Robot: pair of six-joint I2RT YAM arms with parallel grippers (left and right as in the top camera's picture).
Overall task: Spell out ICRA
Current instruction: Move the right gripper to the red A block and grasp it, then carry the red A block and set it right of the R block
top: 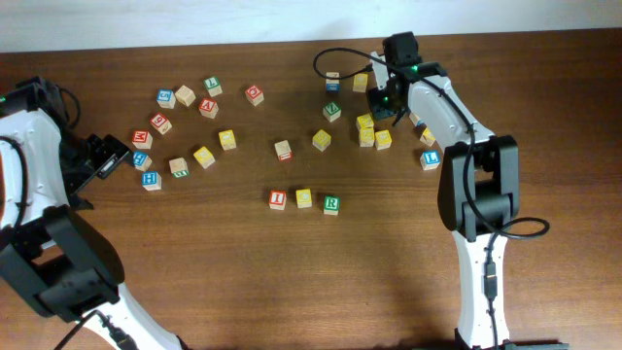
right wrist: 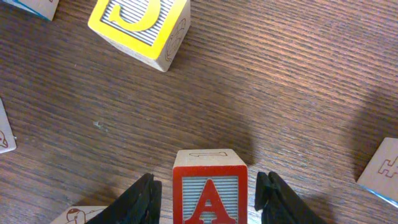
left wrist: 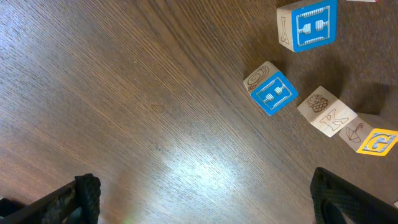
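Observation:
Three blocks stand in a row at the table's front middle: a red I point(top: 278, 198), a yellow C point(top: 304, 197) and a green R point(top: 331, 204). My right gripper point(top: 389, 105) hangs over the block cluster at the back right. In the right wrist view it point(right wrist: 208, 182) is open, with a red A block point(right wrist: 209, 193) standing between the fingers and a gap on each side. My left gripper point(top: 105, 156) is open and empty at the far left; its fingers point(left wrist: 208, 193) spread wide over bare wood.
A yellow block point(right wrist: 138, 25) lies just beyond the A block, with other blocks at the view's edges. Blue blocks point(left wrist: 273, 92) point(left wrist: 309, 23), a K block point(left wrist: 329, 113) and a yellow G block point(left wrist: 376, 142) lie ahead of the left gripper. Several blocks are scattered across the back point(top: 225, 139).

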